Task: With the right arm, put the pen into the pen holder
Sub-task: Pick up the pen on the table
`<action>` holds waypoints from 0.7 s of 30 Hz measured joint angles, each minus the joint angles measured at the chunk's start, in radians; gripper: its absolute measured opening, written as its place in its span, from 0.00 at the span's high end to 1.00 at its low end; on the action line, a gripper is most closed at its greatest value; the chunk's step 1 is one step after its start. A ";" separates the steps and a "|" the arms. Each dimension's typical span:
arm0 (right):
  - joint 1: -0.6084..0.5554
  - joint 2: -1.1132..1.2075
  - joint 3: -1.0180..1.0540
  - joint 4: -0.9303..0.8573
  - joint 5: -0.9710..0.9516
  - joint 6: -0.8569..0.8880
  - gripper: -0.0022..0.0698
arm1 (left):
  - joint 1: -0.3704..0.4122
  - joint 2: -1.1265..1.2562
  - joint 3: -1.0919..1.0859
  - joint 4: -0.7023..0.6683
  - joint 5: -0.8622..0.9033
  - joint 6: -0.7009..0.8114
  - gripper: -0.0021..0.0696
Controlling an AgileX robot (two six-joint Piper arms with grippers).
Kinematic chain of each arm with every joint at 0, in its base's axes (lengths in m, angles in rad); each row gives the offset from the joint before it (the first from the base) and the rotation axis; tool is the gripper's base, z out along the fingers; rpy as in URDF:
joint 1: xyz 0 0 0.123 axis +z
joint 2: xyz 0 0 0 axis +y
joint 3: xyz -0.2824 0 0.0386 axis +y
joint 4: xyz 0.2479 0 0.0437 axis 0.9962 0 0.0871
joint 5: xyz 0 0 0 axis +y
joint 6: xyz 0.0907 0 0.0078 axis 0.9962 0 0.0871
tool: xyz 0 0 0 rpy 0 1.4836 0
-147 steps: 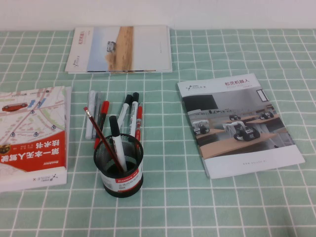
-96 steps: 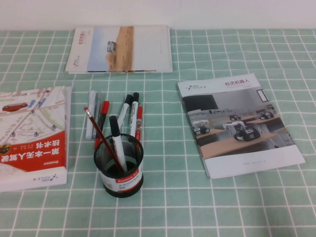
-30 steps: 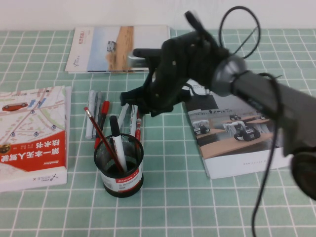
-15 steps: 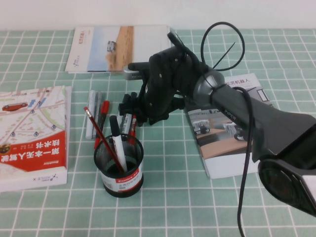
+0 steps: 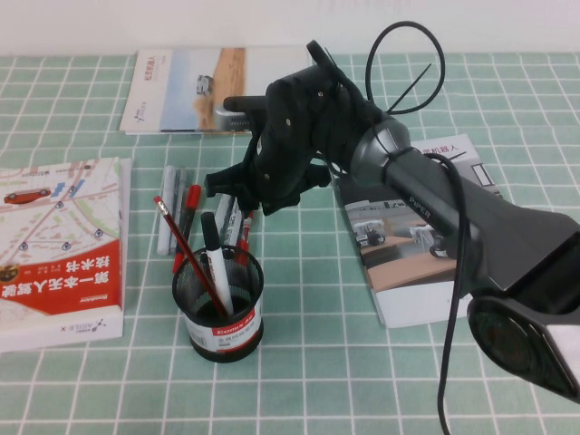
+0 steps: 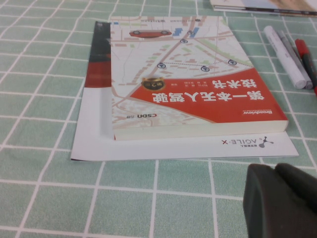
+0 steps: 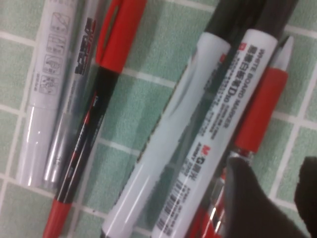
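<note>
The red pen [image 7: 258, 117] lies on the cloth beside two white board markers [image 7: 225, 124], its white tip pointing away from my right gripper. My right gripper [image 7: 280, 203] is open right over it. One finger [image 7: 247, 198] covers the pen's barrel, and the gap between the fingers shows bare cloth. In the high view my right gripper [image 5: 237, 210] hangs over the row of pens, and only a bit of the red pen [image 5: 243, 245] shows. The black mesh pen holder [image 5: 217, 304] stands just in front, holding a marker and a red pencil. My left gripper [image 6: 282, 203] is shut and empty, low over the cloth.
A dark pen with a red cap [image 5: 188, 213] and a white marker [image 5: 166, 222] lie left of my right gripper. A red-and-white map book [image 5: 54, 245] lies at the left, a brochure [image 5: 222, 89] at the back, and a robot brochure [image 5: 412, 281] under my right arm.
My right arm came in from the right and dropped over the row of pens. In the last half second its gripper shifted slightly left over the red pen.
</note>
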 joint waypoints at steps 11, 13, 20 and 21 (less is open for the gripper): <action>0.019 0.041 -0.002 -0.010 0.000 0.000 0.68 | 0.000 0.000 0.000 0.000 0.000 0.000 0.98; 0.021 0.041 -0.002 -0.010 -0.002 0.000 0.68 | 0.000 0.000 0.000 0.000 0.000 0.000 0.98; 0.021 0.041 -0.004 -0.027 0.024 0.000 0.68 | 0.000 0.000 0.000 0.000 0.000 0.000 0.98; 0.021 0.041 -0.004 -0.029 0.035 0.000 0.68 | 0.000 0.000 0.000 0.000 0.000 0.000 0.98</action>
